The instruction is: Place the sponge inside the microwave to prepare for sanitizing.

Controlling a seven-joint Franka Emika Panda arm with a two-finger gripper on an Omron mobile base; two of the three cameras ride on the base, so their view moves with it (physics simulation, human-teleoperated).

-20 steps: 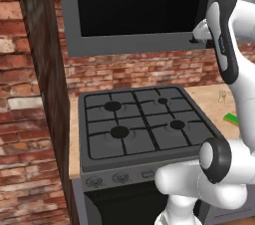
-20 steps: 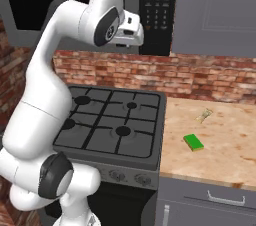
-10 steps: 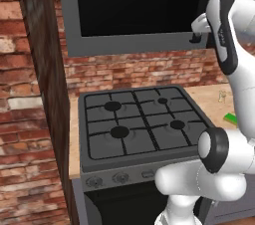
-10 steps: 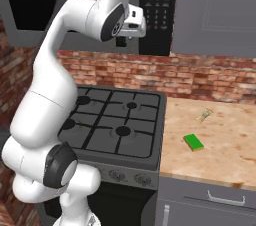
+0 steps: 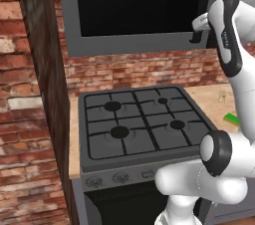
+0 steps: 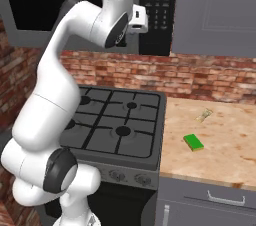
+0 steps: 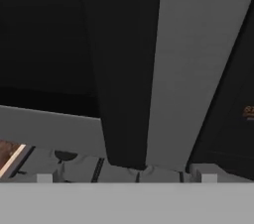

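- Sponge point(image 6: 193, 142) lies flat on the wooden counter point(image 6: 220, 140), right of the stove, green side up; nothing touches it. In the left base view just a green sliver of it point(image 5: 232, 118) shows beside the arm.
- Microwave point(image 5: 134, 7) hangs on the brick wall point(image 5: 134, 67) above the stove; door shut, dark glass, grey frame. Black keypad panel point(image 6: 159, 10) on its right side.
- Gripper point(image 5: 198, 30) is raised high, at the lower right corner of the microwave door, close to the seam between door and keypad. Well apart from the sponge.
- Gripper state: the jaws stand wide open. Hand view has the fingertips point(image 7: 44, 178) only as small blocks at the bottom, nothing seen between them.
- Hand view looks right at the microwave front: a grey vertical strip runs between dark surfaces, and a bit of stove grate sits below.
- Black gas stove point(image 6: 112, 125), four burners, nothing on it; knobs along its front.
- Small pale clear object point(image 6: 203, 115) on the counter behind the sponge, nearer the wall, apart from it.
- Grey cabinet point(image 6: 215, 10) right of the microwave; grey drawer with handle point(image 6: 226, 199) under the counter.
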